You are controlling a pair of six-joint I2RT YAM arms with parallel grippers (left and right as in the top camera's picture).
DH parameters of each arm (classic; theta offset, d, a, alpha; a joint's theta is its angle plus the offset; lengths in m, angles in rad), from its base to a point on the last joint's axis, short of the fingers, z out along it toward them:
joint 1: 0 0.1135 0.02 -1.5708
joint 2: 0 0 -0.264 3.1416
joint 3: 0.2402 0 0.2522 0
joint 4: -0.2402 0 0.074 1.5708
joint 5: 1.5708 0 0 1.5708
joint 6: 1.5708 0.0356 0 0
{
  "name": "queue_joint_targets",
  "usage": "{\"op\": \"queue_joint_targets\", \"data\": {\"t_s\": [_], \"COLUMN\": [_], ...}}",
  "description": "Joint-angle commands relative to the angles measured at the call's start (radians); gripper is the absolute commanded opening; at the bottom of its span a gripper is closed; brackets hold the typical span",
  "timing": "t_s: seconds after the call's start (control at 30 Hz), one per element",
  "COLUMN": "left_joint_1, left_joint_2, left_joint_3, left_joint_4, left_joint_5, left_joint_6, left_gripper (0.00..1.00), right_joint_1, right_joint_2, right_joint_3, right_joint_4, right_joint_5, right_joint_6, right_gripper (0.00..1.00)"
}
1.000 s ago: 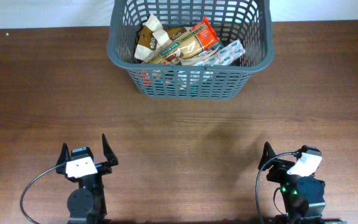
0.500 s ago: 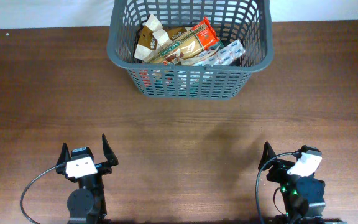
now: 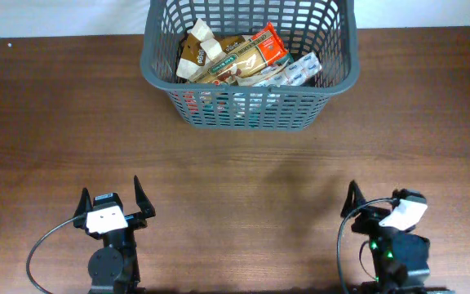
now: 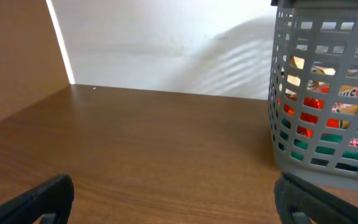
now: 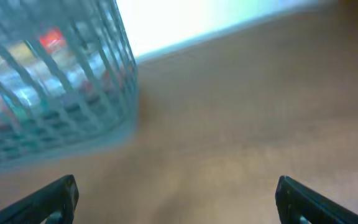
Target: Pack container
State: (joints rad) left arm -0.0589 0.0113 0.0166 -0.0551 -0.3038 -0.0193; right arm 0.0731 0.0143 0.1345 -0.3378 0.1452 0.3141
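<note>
The container (image 3: pixel 251 110), a dark grey slotted basket, stands at the far middle of the table with several snack packets (image 3: pixel 243 57) inside. In the left wrist view the container (image 4: pixel 328 93) is at the right, red and teal packets showing through its slots. The right wrist view is blurred and has the container (image 5: pixel 55 93) at upper left. My left gripper (image 3: pixel 111 196) sits near the front left edge, open, with only bare wood between its fingers (image 4: pixel 176 193). At the front right, far from the basket, my right gripper (image 3: pixel 378 204) is also open and holds nothing (image 5: pixel 176 193).
Brown wooden table (image 3: pixel 243 171) stretches between the grippers and the basket. A white wall (image 4: pixel 166 37) runs behind the table's far edge. Cables loop beside each arm's base at the front edge.
The right gripper has risen slightly, and its wrist view is blurred. The left arm and the basket have not moved.
</note>
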Motion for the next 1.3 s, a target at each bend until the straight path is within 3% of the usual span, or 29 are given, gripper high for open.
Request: {"op": "queue_joint_targets", "data": {"t_s": [0.0,0.1,0.27,0.53,0.77,1.27], "left_joint_1": [-0.004,-0.004,-0.004,-0.004,-0.004,-0.004], "left_joint_2": [-0.005,-0.005,-0.005,-0.005,-0.005,-0.005], "left_joint_3": [-0.008,-0.008,-0.008,-0.008,-0.008,-0.008], "left_joint_4": [0.002,0.002,0.002,0.002,0.002,0.002], "left_joint_5": [-0.010,-0.010,-0.010,-0.010,-0.010,-0.010], "left_joint_6": [0.011,0.011,0.011,0.011,0.011,0.011], "left_gripper": [0.99,0.99,0.99,0.99,0.99,0.99], "right_joint_1": [0.004,0.004,0.005,0.004,0.004,0.005], "right_joint_2": [-0.011,-0.011,-0.011,-0.011,-0.011,-0.011], "right_joint_3": [0.003,-0.010,-0.098,-0.129,-0.129,-0.129], "right_joint_4": [0.238,0.502,0.623,0.560,0.290,0.280], "right_joint_5": [0.028,0.071,0.076,0.077,0.076,0.076], "right_joint_6": [0.005,0.005,0.006,0.005,0.006,0.006], "right_gripper": [0.99,0.99,0.99,0.99,0.99,0.99]}}
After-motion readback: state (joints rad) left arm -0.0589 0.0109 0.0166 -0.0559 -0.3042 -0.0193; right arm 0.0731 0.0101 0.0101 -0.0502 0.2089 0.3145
